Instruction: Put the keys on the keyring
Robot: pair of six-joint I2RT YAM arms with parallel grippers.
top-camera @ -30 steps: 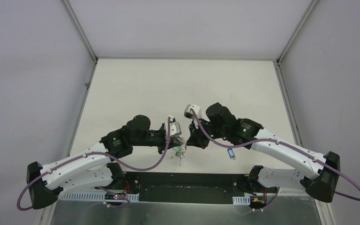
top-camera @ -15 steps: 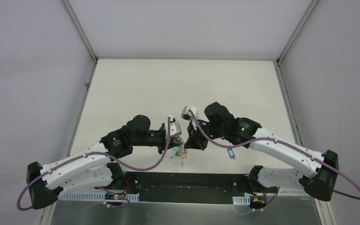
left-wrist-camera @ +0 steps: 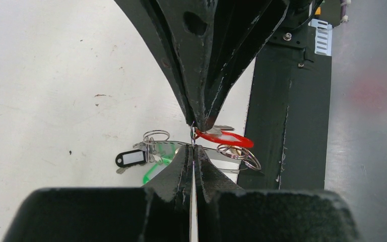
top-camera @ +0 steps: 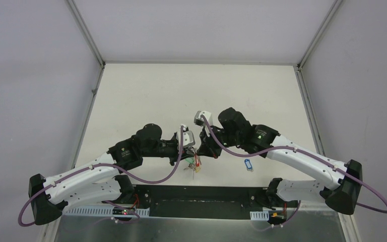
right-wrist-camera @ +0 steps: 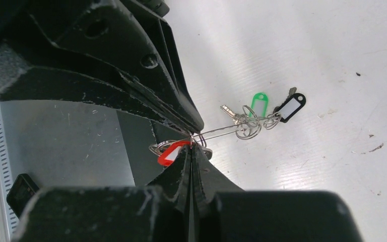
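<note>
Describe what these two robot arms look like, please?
Both the left arm and right arm have white shells, black joints and bases, each with a small green light and a looping purple cable. The left gripper and right gripper end in narrow, black, scuffed fingers tapering to points.

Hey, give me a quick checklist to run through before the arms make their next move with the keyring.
1. Left tool shut: ok.
2. Right tool shut: ok.
3. Keyring wire reaches the meeting tips: ok.
4. Which tool pinches it: cannot tell.
5. Red-tagged key threaded on: cannot tell.
6. Blue-tagged key on keyring: not ok, it lies alone on the table.
</note>
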